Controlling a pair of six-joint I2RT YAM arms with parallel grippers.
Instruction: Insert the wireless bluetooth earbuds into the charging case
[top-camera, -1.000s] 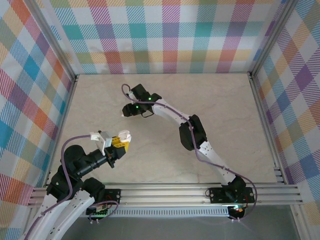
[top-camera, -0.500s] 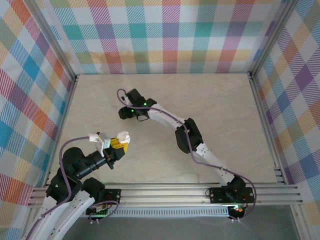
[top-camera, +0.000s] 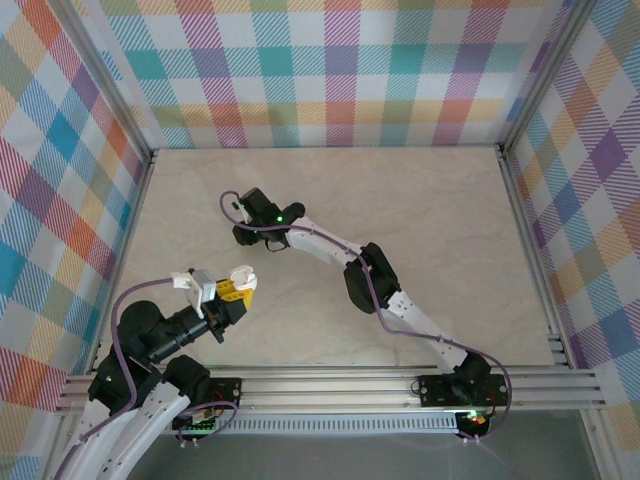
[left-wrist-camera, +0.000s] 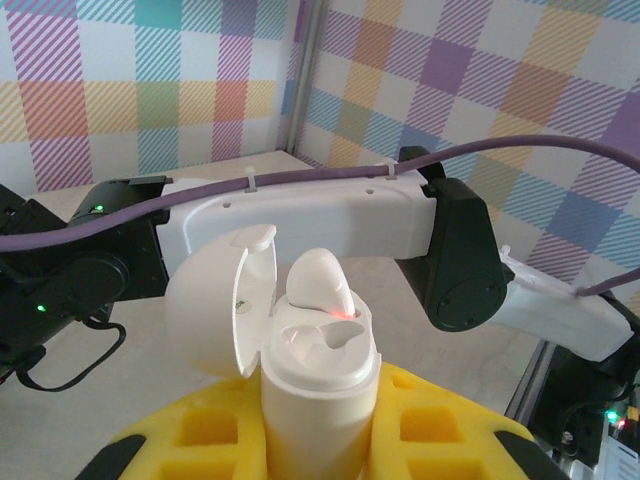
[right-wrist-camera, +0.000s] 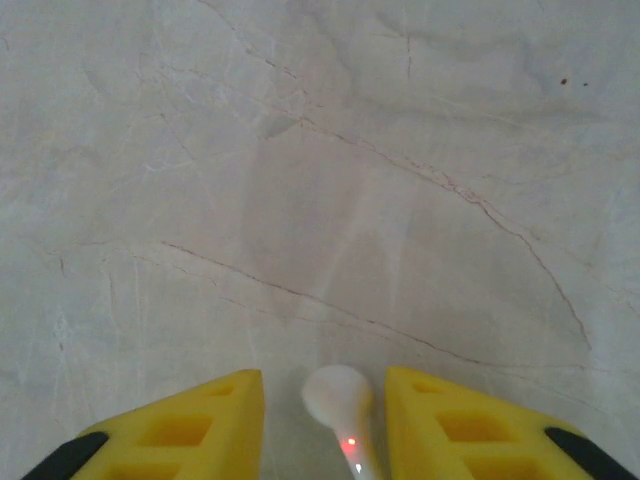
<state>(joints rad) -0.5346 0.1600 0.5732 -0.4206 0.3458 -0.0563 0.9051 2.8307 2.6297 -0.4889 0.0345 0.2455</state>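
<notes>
Charging case (left-wrist-camera: 320, 400): white, upright, lid (left-wrist-camera: 215, 300) swung open to the left in the left wrist view. It is clamped between the yellow left fingers (left-wrist-camera: 160, 445), which are closed on its body. From above, the case (top-camera: 242, 274) sits at the tips of the left fingers (top-camera: 228, 290), raised over the near-left part of the desk (top-camera: 450, 230).

Seated earbud (left-wrist-camera: 320, 285): white, standing in one pocket of the case, with a small red light lit at its base. A second pocket (left-wrist-camera: 325, 342) lies just beside it.

Free earbud (right-wrist-camera: 338, 395): white, rounded head up, a red light on its stem. It is between the yellow right fingers (right-wrist-camera: 225, 400), which are closing in on it. Slim gaps show on either side of the head, and the stem runs off the lower edge. Marbled desk (right-wrist-camera: 300, 150) lies beyond it.

Right arm (top-camera: 330, 250): reaches from the near right towards the left, wrist over the left-centre of the desk, just beyond the case. In the left wrist view its white link (left-wrist-camera: 300, 215) crosses directly behind the open case.

Surround: checked walls in many colours on three sides.
</notes>
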